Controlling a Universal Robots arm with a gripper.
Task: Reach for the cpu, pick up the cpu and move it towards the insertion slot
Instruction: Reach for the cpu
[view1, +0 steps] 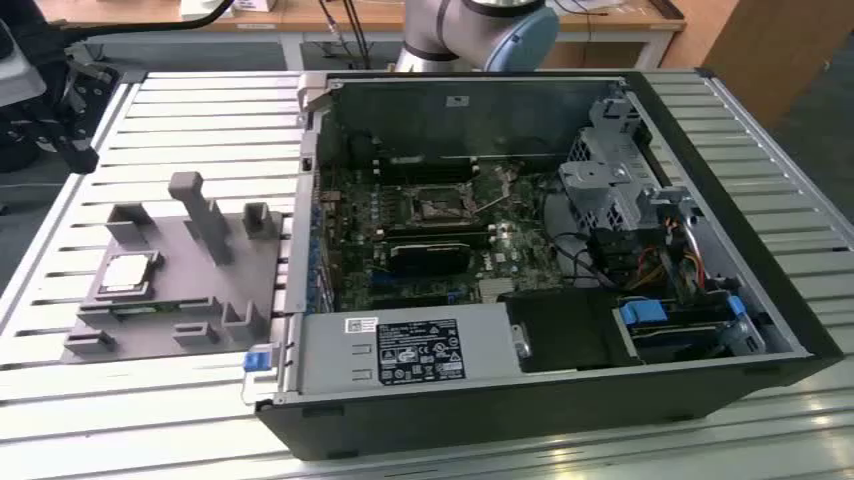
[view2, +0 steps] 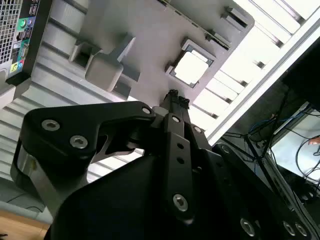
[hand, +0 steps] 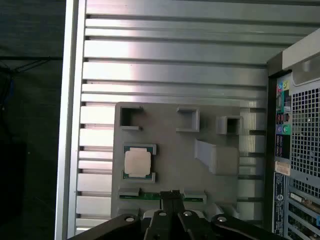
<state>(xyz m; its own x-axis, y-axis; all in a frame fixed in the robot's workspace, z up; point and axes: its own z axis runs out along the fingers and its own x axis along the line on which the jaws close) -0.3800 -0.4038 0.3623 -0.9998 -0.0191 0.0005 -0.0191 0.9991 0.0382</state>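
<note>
First wrist view looks down on the cpu, lying flat in its seat on the grey fixture, which rests on the slatted worktop beside the open computer case. The tool hangs near the cpu without touching it, its fingers drawn together on nothing. In the exterior view, the insertion slot sits on the motherboard inside the case, well apart from the cpu.

Bright, even light — glare off metal

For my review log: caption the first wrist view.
Gripper poised near cpu resting in grey fixture on slatted table.
</note>
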